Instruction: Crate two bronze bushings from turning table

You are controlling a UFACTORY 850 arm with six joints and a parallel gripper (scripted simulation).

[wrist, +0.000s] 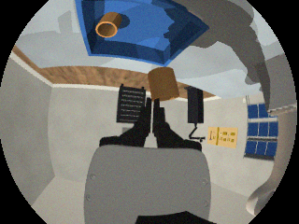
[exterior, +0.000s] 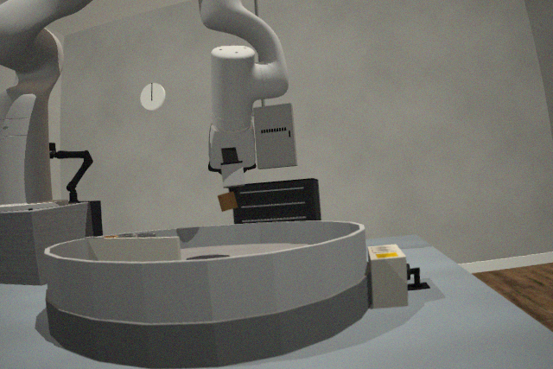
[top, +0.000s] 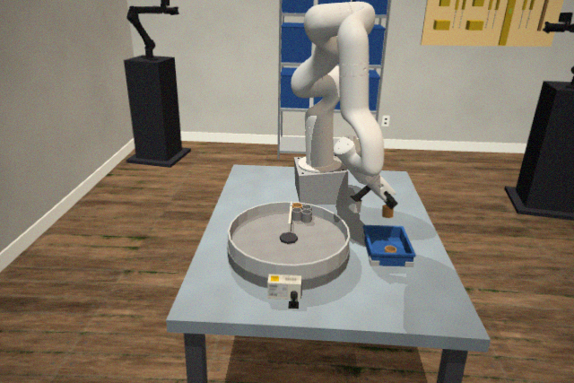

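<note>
My gripper (top: 390, 203) (exterior: 232, 187) (wrist: 152, 105) is almost fully closed, pinching a bronze bushing (top: 387, 212) (exterior: 227, 201) (wrist: 163, 84) at its wall. That bushing hangs tilted in the air, higher than the blue crate (top: 391, 259) (wrist: 126, 58) and toward its back side in the top view. A second bronze bushing (top: 390, 248) (wrist: 113, 20) is inside the crate. On the turning table (top: 250, 262) (exterior: 200, 293), one bronze bushing (top: 297, 205) stands with several grey bushings (top: 306, 216) near the back. The crate is hidden in the exterior view.
A pale upright divider (top: 291, 213) (exterior: 134, 249) stands on the turning table beside the bushings. The table's raised wall runs all around. A dark hub (top: 288, 238) is at its centre. A white box (top: 283, 287) (exterior: 387, 277) stands at its front, with a small black fixture (top: 293, 300) (exterior: 417, 280).
</note>
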